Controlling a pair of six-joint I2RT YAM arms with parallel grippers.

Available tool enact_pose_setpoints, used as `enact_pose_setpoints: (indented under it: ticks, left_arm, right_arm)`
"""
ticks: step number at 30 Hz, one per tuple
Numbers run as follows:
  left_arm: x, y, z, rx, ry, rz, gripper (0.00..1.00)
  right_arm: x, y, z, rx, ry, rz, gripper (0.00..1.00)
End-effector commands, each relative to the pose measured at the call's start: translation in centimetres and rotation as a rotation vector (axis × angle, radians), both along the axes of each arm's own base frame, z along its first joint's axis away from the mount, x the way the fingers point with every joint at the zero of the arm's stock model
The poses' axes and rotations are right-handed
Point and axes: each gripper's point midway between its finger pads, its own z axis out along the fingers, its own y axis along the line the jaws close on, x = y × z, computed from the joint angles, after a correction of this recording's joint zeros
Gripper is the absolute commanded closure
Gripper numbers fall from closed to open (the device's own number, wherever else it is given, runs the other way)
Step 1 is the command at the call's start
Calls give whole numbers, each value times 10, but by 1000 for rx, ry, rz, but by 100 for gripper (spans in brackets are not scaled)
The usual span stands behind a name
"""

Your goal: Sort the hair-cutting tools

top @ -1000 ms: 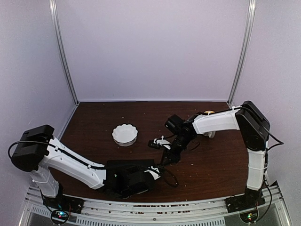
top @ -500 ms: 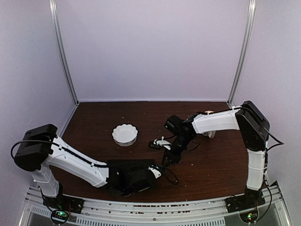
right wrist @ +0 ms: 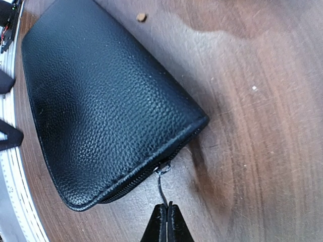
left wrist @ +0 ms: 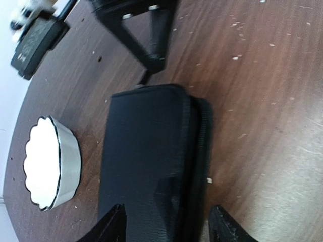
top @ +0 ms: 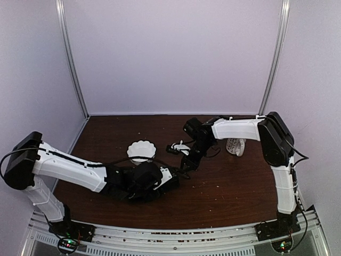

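Note:
The hair-cutting tools are out of view. A flat black zipped case (left wrist: pixel 146 151) lies on the brown table, and its grained top fills the right wrist view (right wrist: pixel 101 101). My left gripper (left wrist: pixel 166 222) is open, with one finger on each side of the case's near end and neither touching it. From above, it (top: pixel 162 178) hovers over the case near the table's middle. My right gripper (right wrist: pixel 166 214) is shut on the thin metal zipper pull (right wrist: pixel 161 184) at the case's edge. In the top view it (top: pixel 186 168) sits just right of the left one.
A white scalloped bowl (top: pixel 141 151) stands on the table just behind the case (left wrist: pixel 50 164). A white patterned cup (top: pixel 235 146) lies at the back right, beside the right arm. Small crumbs dot the wood (left wrist: pixel 234 58).
My left gripper has opened and let go of the case. Both arms and the case have moved away from the near edge, toward the bowl. The right gripper stays shut on the zipper pull.

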Motion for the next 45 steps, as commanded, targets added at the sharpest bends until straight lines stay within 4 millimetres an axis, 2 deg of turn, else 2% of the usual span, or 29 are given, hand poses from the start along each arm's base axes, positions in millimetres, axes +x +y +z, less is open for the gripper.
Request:
enact_pose_setpoints:
  ticks: [1, 4, 8, 10, 14, 18, 24, 28, 32, 36, 39, 43, 45]
  left_arm:
    - [10, -5, -1, -51, 49, -43, 42]
    - [18, -16, -5, -68, 90, -70, 46]
    - [18, -36, -11, -56, 117, -139, 52]
    - [24, -40, -20, -30, 124, -146, 58]
    - [43, -35, -37, 9, 146, -94, 78]
    - [47, -28, -53, 56, 167, -76, 88]
    - [45, -23, -63, 69, 174, -66, 100]
    - [46, -18, -66, 74, 173, -45, 100]
    - [50, -15, -65, 69, 157, -13, 100]
    - [56, -14, -57, 43, 124, 16, 100]
    - [57, -11, -48, 21, 101, 26, 100]
    - [58, -5, -39, 4, 74, 37, 100]
    - [56, -3, -38, 2, 76, 33, 100]
  right_arm:
    - [-1, 1, -6, -10, 18, 17, 100]
    - [0, 3, -9, -6, 22, 17, 100]
    - [-1, 4, -9, -1, 28, 16, 100]
    - [-1, 4, -10, -2, 30, 17, 100]
    - [-6, 2, -12, -7, 44, 25, 100]
    - [-22, -4, -5, 13, 81, 54, 100]
    - [-45, -23, 6, 15, 92, 76, 100]
    - [-57, -35, 5, -2, 94, 88, 100]
    - [-67, -44, -4, -18, 106, 78, 100]
    - [-72, -45, -8, -27, 127, 73, 100]
    - [-65, -49, -16, -81, 101, 35, 100]
    - [-41, -57, -30, -169, 62, -81, 100]
    - [-32, -55, -30, -166, 70, -118, 100]
